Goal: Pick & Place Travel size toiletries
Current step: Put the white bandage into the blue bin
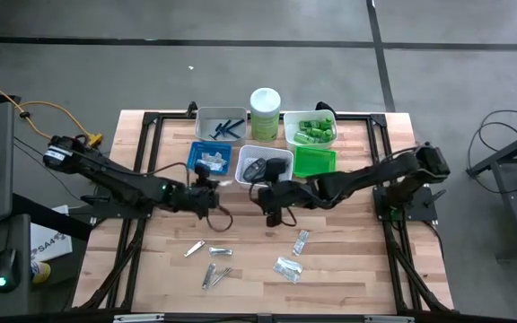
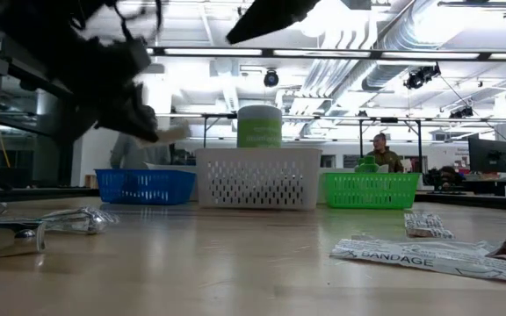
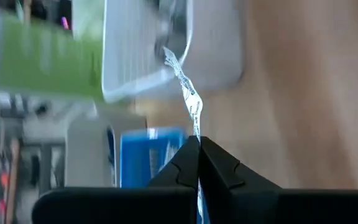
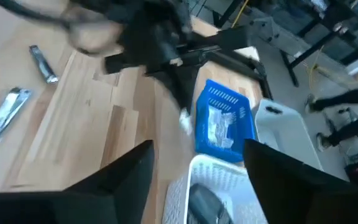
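My left gripper (image 1: 208, 195) is shut on a clear packet (image 3: 188, 99), raised off the table in front of the blue tray (image 1: 211, 157), which holds more clear packets. My right gripper (image 1: 273, 205) is open and holds nothing. It hovers in front of the white tray (image 1: 265, 164), where a dark grey oval case (image 4: 204, 200) lies. Silver clippers (image 1: 214, 274) and two clear packets (image 1: 288, 267) lie flat on the near part of the table. Blue razors (image 1: 229, 126) lie in the grey tray, and green tubes (image 1: 312, 131) in the far white tray. My left gripper pinches the clear packet by one end (image 3: 197, 134) between its two shut fingers. The packet shows edge-on and sticks out straight ahead of the fingertips, lifted clear of the table, with its free end (image 3: 169, 57) pointing toward the trays.
The trays stand in a cluster at the far middle of the table, with the tall pale-green canister (image 1: 265, 109) between them and a green tray (image 1: 315, 161) on the right. Both grippers are close together near the table's middle. People show in the room beyond (image 2: 380, 151).
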Tool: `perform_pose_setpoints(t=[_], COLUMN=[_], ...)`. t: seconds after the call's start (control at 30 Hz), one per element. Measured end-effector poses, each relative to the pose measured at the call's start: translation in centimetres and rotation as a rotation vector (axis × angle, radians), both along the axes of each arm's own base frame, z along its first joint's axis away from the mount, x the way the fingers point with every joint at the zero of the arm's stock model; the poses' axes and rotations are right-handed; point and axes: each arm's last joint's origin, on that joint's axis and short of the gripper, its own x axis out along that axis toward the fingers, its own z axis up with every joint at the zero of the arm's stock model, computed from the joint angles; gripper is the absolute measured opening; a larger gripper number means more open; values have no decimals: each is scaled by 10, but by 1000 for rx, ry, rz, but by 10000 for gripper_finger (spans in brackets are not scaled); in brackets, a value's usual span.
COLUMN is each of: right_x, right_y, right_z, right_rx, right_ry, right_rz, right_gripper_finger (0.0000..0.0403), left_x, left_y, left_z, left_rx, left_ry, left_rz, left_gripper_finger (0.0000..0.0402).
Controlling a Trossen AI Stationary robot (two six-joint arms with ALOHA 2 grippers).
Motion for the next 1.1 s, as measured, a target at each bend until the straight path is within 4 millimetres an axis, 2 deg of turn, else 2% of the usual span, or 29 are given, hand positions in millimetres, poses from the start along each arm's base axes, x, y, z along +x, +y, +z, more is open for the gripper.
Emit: perform_pose_setpoints(t=[0.23, 0.43, 0.6, 0.73, 0.83, 0.97, 1.1], right_x=[-14, -18, -26, -37, -46, -57, -71], right_y=[2, 1, -2, -3, 0, 11, 28], right_z=[13, 6, -3, -11, -27, -40, -52], right_rx=[28, 48, 102, 187, 230, 304, 400], right_ry=[6, 76, 172, 260, 329, 382, 432], right_rz=[-7, -33, -100, -190, -237, -301, -370], right_gripper_finger=[263, 263, 263, 263, 263, 257, 253], left_x=[-2, -7, -10, -11, -12, -13, -17], left_y=[47, 77, 91, 95, 96, 97, 96], left_z=[-6, -8, -9, -9, -10, -7, 1], left_rx=[-75, -183, -235, -270, -268, -225, -206], left_ry=[73, 118, 121, 122, 126, 113, 72], left_rz=[171, 210, 240, 239, 245, 277, 286], left_gripper_finger=[1, 0, 10, 53, 103, 161, 186])
